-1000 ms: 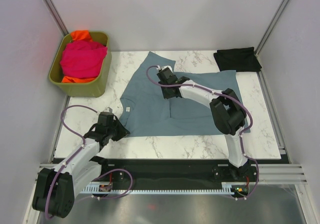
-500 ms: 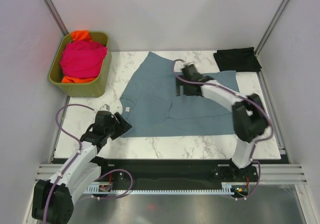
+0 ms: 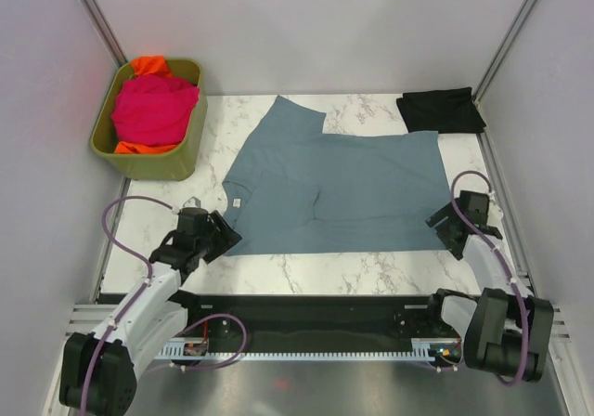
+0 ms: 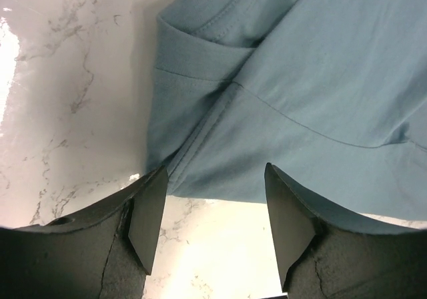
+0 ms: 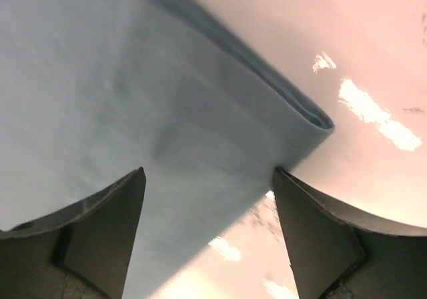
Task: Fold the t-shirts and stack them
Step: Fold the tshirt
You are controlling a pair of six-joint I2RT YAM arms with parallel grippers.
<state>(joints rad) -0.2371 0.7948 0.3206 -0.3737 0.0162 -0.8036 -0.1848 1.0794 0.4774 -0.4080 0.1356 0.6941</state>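
- The slate blue-grey t-shirt (image 3: 339, 188) lies spread across the middle of the marble-patterned bench (image 3: 371, 272), its collar toward the left and one sleeve pointing to the far edge.
- The left gripper (image 3: 225, 237) sits low at the shirt's near-left corner. In the left wrist view its jaws stand apart, released, with the shirt's hem and side seam lying just beyond the left gripper (image 4: 215, 179) and nothing pinched.
- The right gripper (image 3: 443, 222) is at the shirt's near-right corner. In the right wrist view it is spread wide and holds nothing. The cloth runs under the left finger of the right gripper (image 5: 208, 175), and the corner shows a doubled, rounded edge.
- The black t-shirt (image 3: 441, 110) rests folded at the bench's far right corner, apart from the blue-grey one.
- The magenta-pink t-shirt (image 3: 153, 110) is heaped in the olive-green bin (image 3: 186, 161) at the far left, on top of the orange t-shirt (image 3: 148, 64), which peeks out at the bin's far and near sides.
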